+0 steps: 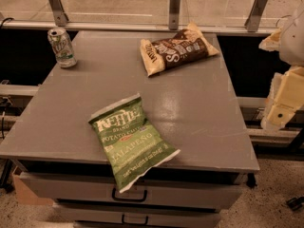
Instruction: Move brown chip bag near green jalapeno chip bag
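The brown chip bag (178, 49) lies flat at the far right of the grey table top (199, 108). It is dark brown with cream-tan ends and white lettering. The green jalapeno chip bag (130, 139) lies near the front edge, left of centre, and its white bottom corner hangs a little over the edge. The two bags are well apart. My gripper (279, 112) shows as cream-coloured parts at the right edge of the view. It is off the table's right side, holds nothing that I can see, and is far from both bags.
A silver and green soda can (61, 47) stands upright at the far left corner of the table. A railing with metal posts (174, 8) runs behind the table. Drawers with handles (129, 196) sit below the front edge.
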Controlling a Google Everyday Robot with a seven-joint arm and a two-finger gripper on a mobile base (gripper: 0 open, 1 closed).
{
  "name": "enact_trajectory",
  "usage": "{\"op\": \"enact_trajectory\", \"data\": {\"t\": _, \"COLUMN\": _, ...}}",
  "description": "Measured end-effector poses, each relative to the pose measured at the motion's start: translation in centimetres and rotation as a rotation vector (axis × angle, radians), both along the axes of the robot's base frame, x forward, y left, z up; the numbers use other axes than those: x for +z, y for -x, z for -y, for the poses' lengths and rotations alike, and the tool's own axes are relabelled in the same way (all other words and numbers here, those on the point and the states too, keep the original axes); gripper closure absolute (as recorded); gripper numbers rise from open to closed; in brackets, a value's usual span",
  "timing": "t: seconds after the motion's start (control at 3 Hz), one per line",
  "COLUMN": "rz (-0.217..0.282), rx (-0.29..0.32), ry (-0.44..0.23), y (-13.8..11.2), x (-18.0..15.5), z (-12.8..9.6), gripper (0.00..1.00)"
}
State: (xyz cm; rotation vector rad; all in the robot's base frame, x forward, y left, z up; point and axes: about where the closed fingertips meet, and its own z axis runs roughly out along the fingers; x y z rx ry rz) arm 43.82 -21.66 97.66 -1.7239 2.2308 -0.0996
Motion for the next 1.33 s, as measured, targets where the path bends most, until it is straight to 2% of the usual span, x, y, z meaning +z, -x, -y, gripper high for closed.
{"op": "enact_trajectory", "data": {"t": 0.33, "rz": 0.0, "rx": 0.0, "ry": 0.0, "y": 0.0, "x": 0.0, "z": 0.0, "gripper": 0.0}}
{"op": "enact_trajectory", "data": {"t": 0.67, "rz": 0.033, "rx": 0.028, "ry": -0.026, "y": -2.0, "x": -0.3, "z": 0.5, "gripper": 0.0}}
{"op": "enact_trajectory", "data": {"t": 1.0, "rz": 0.11, "rx": 0.09, "ry": -0.098, "y": -8.1, "x": -1.4, "z": 1.4, "gripper": 0.0}}
{"op": "enact_trajectory", "data": {"t": 1.33, "rz": 0.175, "rx": 0.131, "ry": -0.18, "y": -15.5, "x": -3.1, "z": 1.7, "gripper": 0.0}}
